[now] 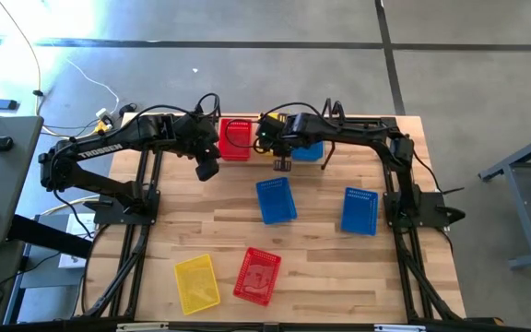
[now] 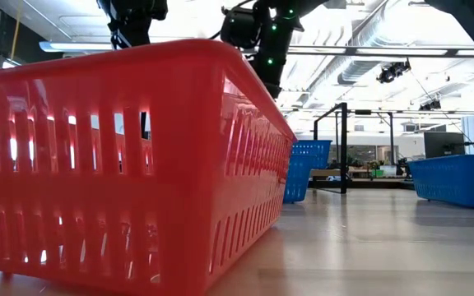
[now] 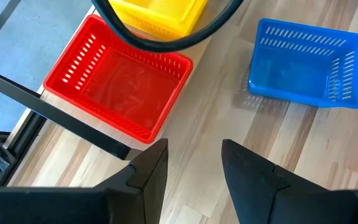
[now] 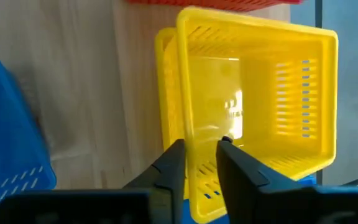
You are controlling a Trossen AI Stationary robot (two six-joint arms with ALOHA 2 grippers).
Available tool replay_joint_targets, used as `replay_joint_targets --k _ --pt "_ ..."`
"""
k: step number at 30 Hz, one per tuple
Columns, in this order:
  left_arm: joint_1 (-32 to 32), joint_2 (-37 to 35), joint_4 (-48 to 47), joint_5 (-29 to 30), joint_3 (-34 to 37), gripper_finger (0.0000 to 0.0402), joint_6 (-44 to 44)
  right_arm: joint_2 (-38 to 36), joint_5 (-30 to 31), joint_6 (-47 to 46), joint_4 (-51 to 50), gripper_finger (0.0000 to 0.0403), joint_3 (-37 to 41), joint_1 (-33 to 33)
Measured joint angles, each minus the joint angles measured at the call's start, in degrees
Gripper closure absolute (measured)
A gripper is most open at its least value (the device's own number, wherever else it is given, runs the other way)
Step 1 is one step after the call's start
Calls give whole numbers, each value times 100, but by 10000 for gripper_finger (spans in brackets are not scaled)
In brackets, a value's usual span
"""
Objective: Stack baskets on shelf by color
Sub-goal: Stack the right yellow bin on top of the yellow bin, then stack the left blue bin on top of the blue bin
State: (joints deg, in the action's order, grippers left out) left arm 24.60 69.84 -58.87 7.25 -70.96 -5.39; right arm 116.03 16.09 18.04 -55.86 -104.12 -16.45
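My right gripper (image 4: 201, 146) is at the far middle of the table (image 1: 321, 267), opening around the wall of a yellow basket (image 4: 260, 99) above a second yellow basket (image 4: 162, 93). A red basket (image 1: 235, 138) and a blue basket (image 1: 308, 151) flank them at the shelf, whose black rod (image 3: 73, 124) crosses the left wrist view. My left gripper (image 3: 194, 146) hangs open over bare wood just in front of the red basket (image 3: 117, 87). On the table lie two blue baskets (image 1: 276, 200) (image 1: 359, 210), a yellow one (image 1: 196, 282) and a red one (image 1: 257, 275). My right gripper is letting go of the yellow basket at the rim of one long wall (image 4: 185, 124), one finger inside the basket and one outside. The fingers come from above, pointing down. The basket sits tilted over the second yellow basket; whether it touches that one, I cannot tell.
The near red basket (image 2: 130, 164) fills the low view's foreground, and two blue baskets (image 2: 307, 168) (image 2: 459, 177) stand behind it. Both arm bases and their black frames run along the table's left and right sides. Bare wood shows between the loose baskets.
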Motion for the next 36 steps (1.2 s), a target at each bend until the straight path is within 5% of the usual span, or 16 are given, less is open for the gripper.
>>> replay_joint_targets --k 20,36 --pt "-273 0 32 -263 24 259 806 -13 42 -2693 -2123 293 -1566 342" --pt "-1282 2 1548 -360 1120 259 2082 -44 248 -4985 -3416 293 -2493 944"
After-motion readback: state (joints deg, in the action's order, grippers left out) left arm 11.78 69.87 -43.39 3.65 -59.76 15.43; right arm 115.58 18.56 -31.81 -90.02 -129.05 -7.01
